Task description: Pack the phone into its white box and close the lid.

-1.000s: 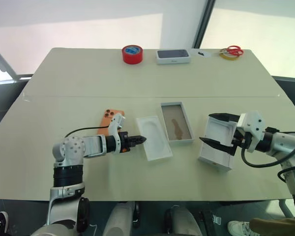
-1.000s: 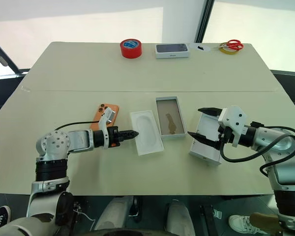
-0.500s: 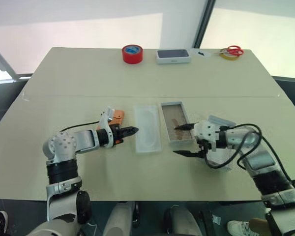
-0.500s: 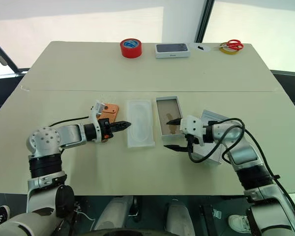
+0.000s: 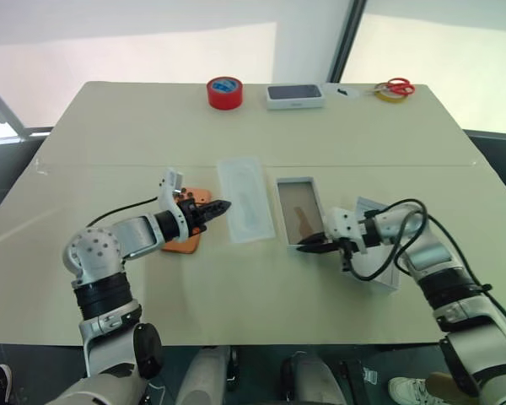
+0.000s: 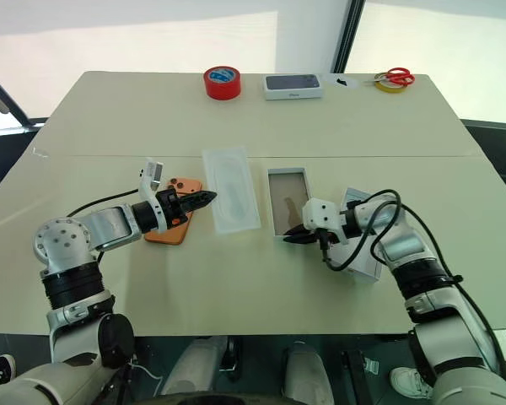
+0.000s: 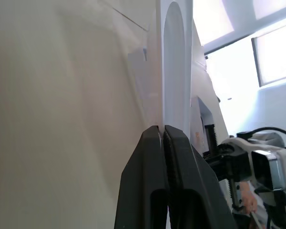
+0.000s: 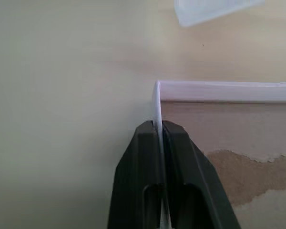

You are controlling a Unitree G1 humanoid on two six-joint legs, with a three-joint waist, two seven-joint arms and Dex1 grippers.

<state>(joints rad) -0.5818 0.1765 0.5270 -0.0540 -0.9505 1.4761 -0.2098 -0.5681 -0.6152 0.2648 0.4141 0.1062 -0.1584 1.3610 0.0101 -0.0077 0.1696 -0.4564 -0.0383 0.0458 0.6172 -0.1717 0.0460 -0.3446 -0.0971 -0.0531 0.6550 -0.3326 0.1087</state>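
The orange phone [image 5: 184, 244] lies flat on the table, partly under my left forearm. My left gripper [image 5: 223, 205] is shut on the near-left edge of a thin white insert [image 5: 243, 201] with an oval recess [image 7: 176, 57]. The white box [image 5: 301, 180] sits open to the right of the insert, its brown floor [image 8: 238, 133] bare. My right gripper [image 5: 305, 247] is shut on the box's thin wall [image 8: 157, 102] at its near corner. The lid [image 6: 364, 263] lies to the right of the box, partly behind my right arm.
At the table's far edge stand a red tape roll [image 5: 225, 91], a closed white box with a dark top [image 5: 295, 95], and red-handled scissors on a yellow tape ring [image 5: 394, 88]. Bare tabletop stretches along the near edge between my arms.
My right gripper left the lid, swung left to the box's near corner and shut on its wall. My left gripper carried the insert left and farther away.
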